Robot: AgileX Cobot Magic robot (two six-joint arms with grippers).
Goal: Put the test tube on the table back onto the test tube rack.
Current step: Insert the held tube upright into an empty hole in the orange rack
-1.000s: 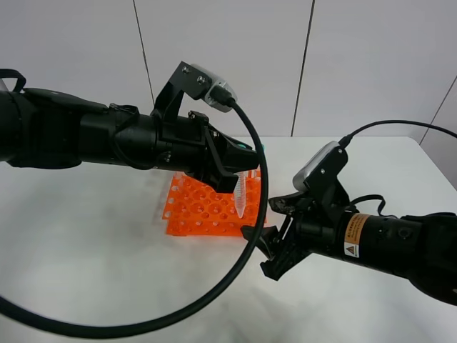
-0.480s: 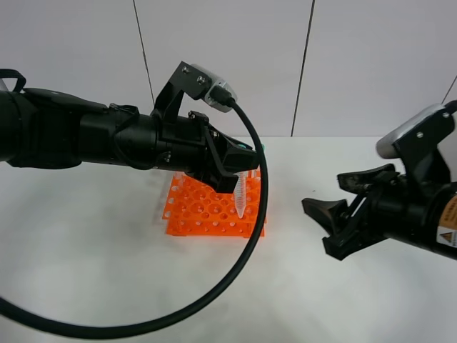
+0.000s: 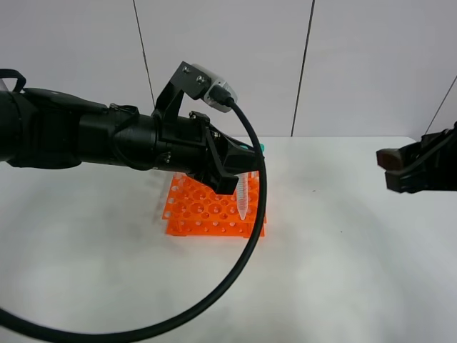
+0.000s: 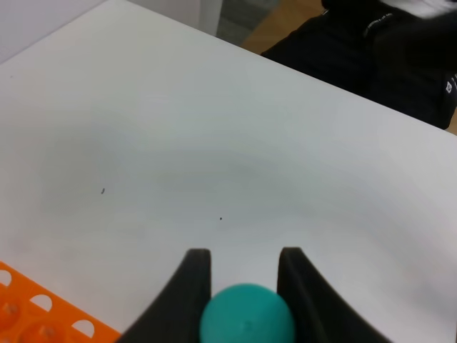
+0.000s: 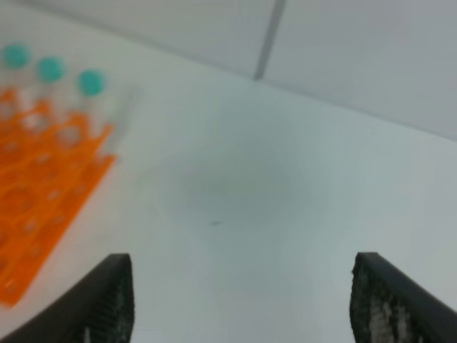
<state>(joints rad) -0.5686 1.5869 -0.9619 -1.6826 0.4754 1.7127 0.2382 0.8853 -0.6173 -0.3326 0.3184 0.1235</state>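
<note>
My left gripper (image 3: 240, 170) is shut on a test tube (image 3: 241, 196) and holds it upright, pointed tip down, just above the right front part of the orange test tube rack (image 3: 203, 211). In the left wrist view the tube's teal cap (image 4: 246, 321) sits between the two black fingers (image 4: 193, 286), with a corner of the rack (image 4: 43, 314) below. My right gripper (image 3: 391, 170) is open and empty at the far right, well away from the rack. The right wrist view shows its fingers (image 5: 114, 296) spread wide over the white table (image 5: 235, 214).
Three teal-capped tubes (image 5: 50, 69) stand along the rack's back edge (image 5: 43, 179). A thick black cable (image 3: 243, 264) loops from the left arm down over the table (image 3: 343, 271) in front of the rack. A white panelled wall stands behind.
My right gripper has pulled back to the right, from beside the rack to the edge of the view. The left gripper and its tube have stayed in place.
</note>
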